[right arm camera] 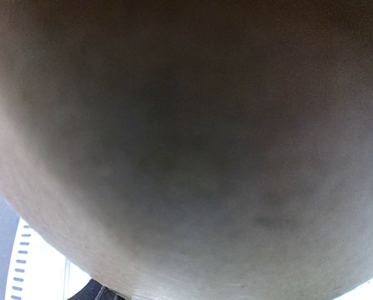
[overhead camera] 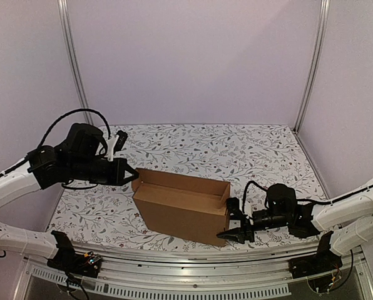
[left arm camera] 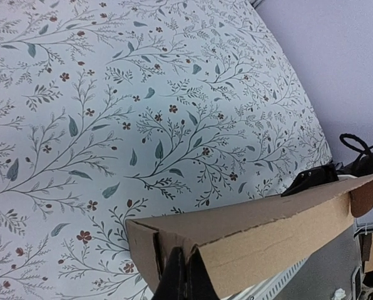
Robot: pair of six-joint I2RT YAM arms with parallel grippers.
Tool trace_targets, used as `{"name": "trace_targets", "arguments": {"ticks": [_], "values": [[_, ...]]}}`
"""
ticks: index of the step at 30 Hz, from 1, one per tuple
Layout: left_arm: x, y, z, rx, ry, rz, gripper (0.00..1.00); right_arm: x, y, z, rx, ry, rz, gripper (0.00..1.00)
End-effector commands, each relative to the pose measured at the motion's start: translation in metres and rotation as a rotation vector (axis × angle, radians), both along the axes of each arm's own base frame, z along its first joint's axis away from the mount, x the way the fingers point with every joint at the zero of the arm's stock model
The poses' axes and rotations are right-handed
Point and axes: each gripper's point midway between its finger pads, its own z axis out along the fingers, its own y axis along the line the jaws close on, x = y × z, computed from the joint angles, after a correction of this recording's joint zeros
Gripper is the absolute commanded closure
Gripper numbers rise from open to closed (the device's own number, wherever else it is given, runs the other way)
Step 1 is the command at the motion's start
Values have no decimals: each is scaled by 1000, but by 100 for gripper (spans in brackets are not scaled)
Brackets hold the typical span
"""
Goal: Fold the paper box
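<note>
- I'm seeing the paper box [overhead camera: 183, 206] sitting open-topped mid-counter [overhead camera: 268, 150].
- Left gripper [overhead camera: 134, 174], jaws closed, is touching its upper left corner.
- Right gripper [overhead camera: 232, 220], jaws parted, is resting against its right end.

Pale lilac walls [overhead camera: 193, 56] with metal corner posts [overhead camera: 74, 62] enclose a floral-patterned tabletop [overhead camera: 205, 150].

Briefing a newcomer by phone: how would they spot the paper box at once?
Find the floral table; near its front edge stands the paper box. It alone is plain brown cardboard, open-topped, its left corner pinched by the left hand.
</note>
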Motion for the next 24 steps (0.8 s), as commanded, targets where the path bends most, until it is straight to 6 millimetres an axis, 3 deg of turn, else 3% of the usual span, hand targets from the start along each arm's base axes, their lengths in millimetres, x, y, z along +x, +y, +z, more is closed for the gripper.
{"name": "trace_targets", "arguments": {"ticks": [1,10,24], "values": [[-23,-11,-16,-31,71,-59,100,-3,-4,-11,-22,42,-2,76],[-27,0,-38,19,31,-66,100,-4,-4,-7,-12,44,-2,76],[-38,9,-54,83,-25,-80,100,-6,-4,-5,-5,42,-10,76]]}}
